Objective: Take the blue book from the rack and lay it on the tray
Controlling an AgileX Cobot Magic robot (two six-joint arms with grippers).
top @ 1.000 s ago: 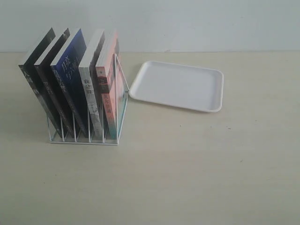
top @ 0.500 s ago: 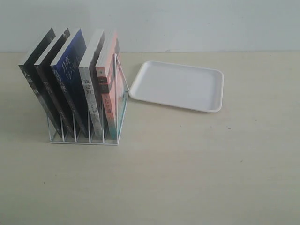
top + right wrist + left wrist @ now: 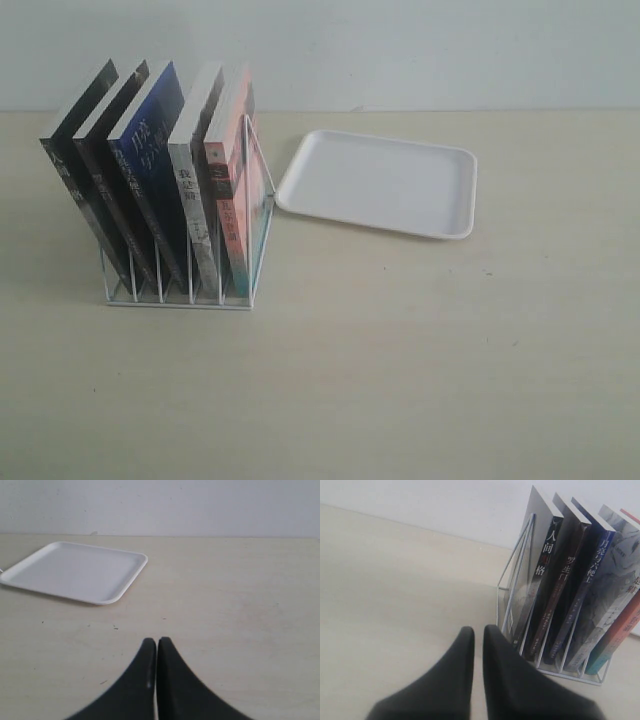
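Observation:
The blue book (image 3: 152,165) stands leaning in the white wire rack (image 3: 180,298), third from the left, between other books. In the left wrist view its blue spine (image 3: 592,580) shows white lettering, and the rack (image 3: 517,575) is just beyond my left gripper (image 3: 477,630), whose fingers are shut with only a thin gap and nothing between them. The white tray (image 3: 380,185) lies flat to the right of the rack, with nothing on it. My right gripper (image 3: 156,641) is shut and holds nothing; it hangs over bare table short of the tray (image 3: 75,572). Neither gripper shows in the exterior view.
Two black-covered books (image 3: 95,170) stand left of the blue one; a grey book (image 3: 195,190) and a pink-spined book (image 3: 228,180) stand to its right. A pale wall runs behind the beige table (image 3: 420,350).

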